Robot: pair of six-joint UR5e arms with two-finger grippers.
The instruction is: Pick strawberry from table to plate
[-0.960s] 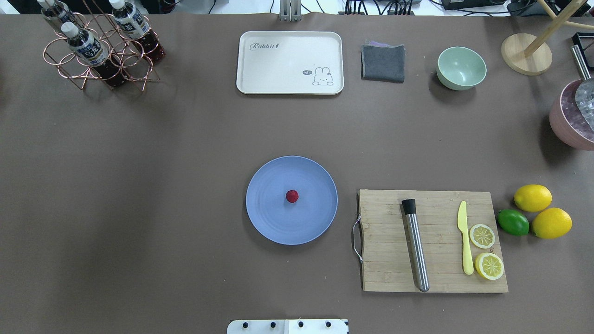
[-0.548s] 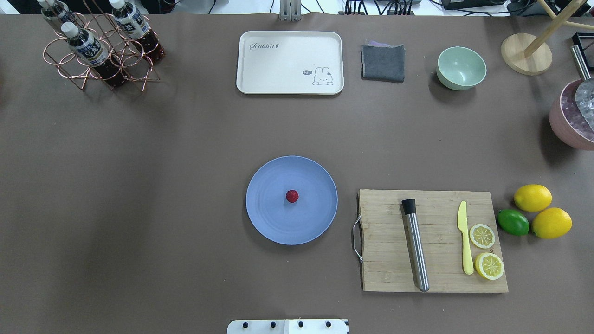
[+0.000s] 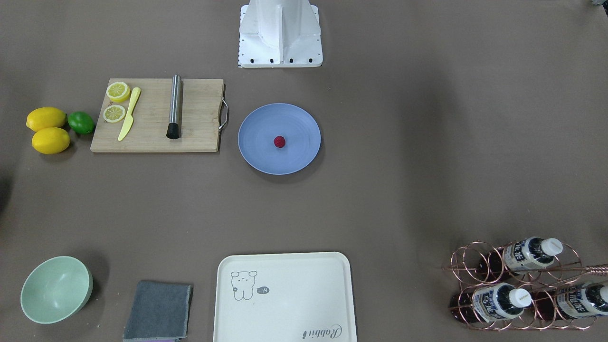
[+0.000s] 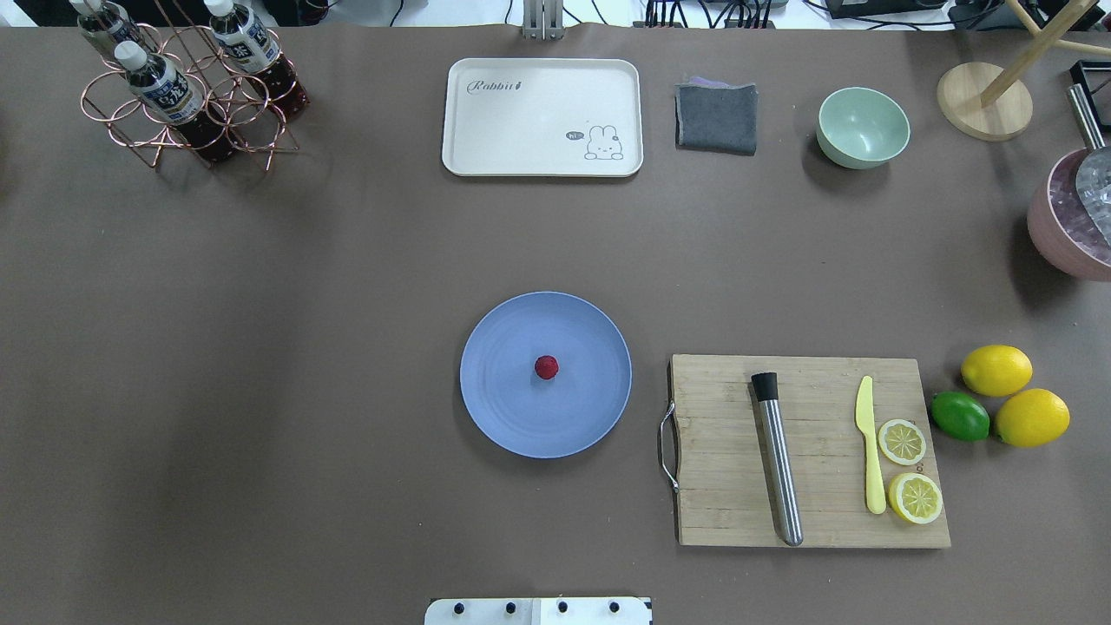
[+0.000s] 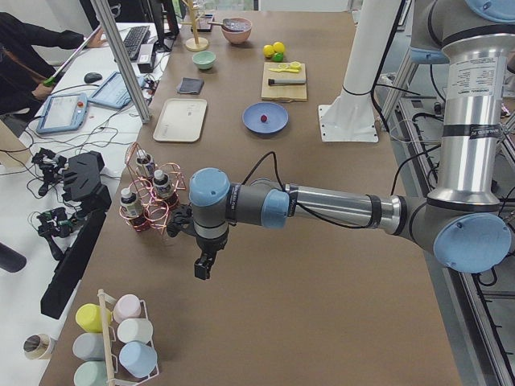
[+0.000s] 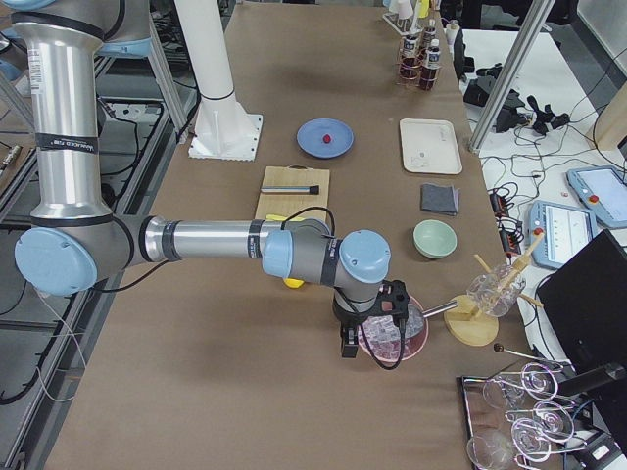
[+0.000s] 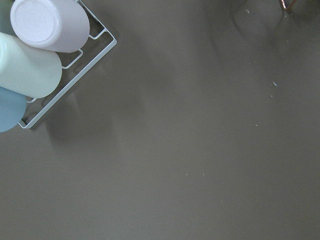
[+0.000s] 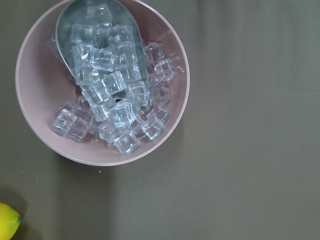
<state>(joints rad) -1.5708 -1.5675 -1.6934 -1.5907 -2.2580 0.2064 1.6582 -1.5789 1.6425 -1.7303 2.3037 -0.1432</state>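
Nothing on the table [image 4: 260, 347] has shifted over the last second in the overhead view. The strawberry [image 4: 546, 367] sits where it sat, near the middle of the plate [image 4: 503, 408], with no arm over it. I take that to mean the placing is done and both arms are parked at the table's ends.

The left gripper [image 5: 203, 267] hangs over bare table near the bottle rack [image 4: 130, 130]. The right gripper [image 6: 349, 343] hangs by the ice bowl [image 8: 167, 125]. Each shows only from the side, so I cannot tell whether its fingers are apart or together.

My count, from the left of the overhead view:
- three bottles [image 4: 161, 87] in the rack
- one tray [image 4: 538, 130]
- one plate
- one strawberry
- one cloth [image 4: 716, 117]
- one board [image 4: 720, 512] carrying one muddler [image 4: 779, 469], one knife [image 4: 869, 451] and two lemon slices [image 4: 902, 441]
- one green bowl [image 4: 863, 127]
- one lime [image 4: 960, 416]
- two lemons [image 4: 996, 371]
- one ice bowl
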